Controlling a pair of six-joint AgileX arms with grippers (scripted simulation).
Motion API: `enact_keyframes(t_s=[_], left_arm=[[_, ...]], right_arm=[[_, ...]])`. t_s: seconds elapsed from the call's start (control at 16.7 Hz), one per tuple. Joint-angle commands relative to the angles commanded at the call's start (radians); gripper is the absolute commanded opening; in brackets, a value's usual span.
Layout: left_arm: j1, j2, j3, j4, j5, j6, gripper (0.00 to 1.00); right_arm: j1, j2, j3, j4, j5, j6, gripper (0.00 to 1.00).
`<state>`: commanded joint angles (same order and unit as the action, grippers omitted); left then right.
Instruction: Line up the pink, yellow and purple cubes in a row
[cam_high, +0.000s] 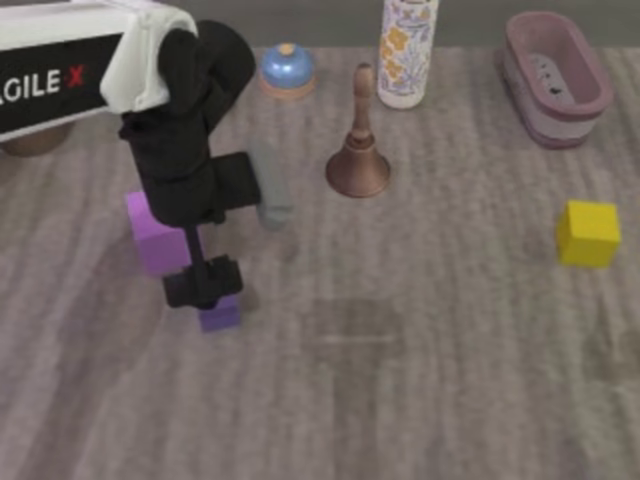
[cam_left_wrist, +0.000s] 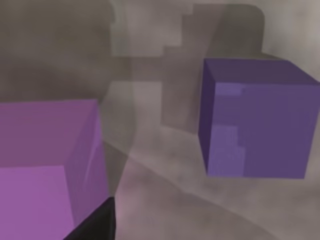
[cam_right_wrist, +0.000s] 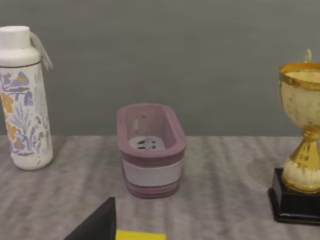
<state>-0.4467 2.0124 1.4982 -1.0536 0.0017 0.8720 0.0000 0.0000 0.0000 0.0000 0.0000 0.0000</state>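
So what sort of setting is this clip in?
Likely a rendered tabletop test scene, not a real room: a grey wood-grain table against a blank wall, flat matte cubes like the yellow cube, and unrelated props such as a bronze bell.

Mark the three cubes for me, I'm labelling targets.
pink cube (cam_high: 150, 238): top view, its top face beside the left arm.
purple cube (cam_high: 221, 315): top view, its visible corner under the left gripper.
yellow cube (cam_high: 588, 232): top view, its top face.

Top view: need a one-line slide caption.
Left gripper hangs over the purple cube beside the pink cube; yellow cube sits far right.
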Motion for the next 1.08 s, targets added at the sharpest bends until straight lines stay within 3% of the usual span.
enact_keyframes(t_s=[0.42,0.84,1.08], left_arm=[[0.002,0.011,-0.008,0.015,0.000,0.004,1.00],[0.000,0.131,-0.146,0.282,0.001,0.006,1.00],[0.000,0.149,-0.162,0.308,0.001,0.007,1.00]], right_arm=[[0.000,0.000,0.000,0.000,0.000,0.000,1.00],[0.000,0.000,0.000,0.000,0.000,0.000,1.00],[0.000,0.000,0.000,0.000,0.000,0.000,1.00]])
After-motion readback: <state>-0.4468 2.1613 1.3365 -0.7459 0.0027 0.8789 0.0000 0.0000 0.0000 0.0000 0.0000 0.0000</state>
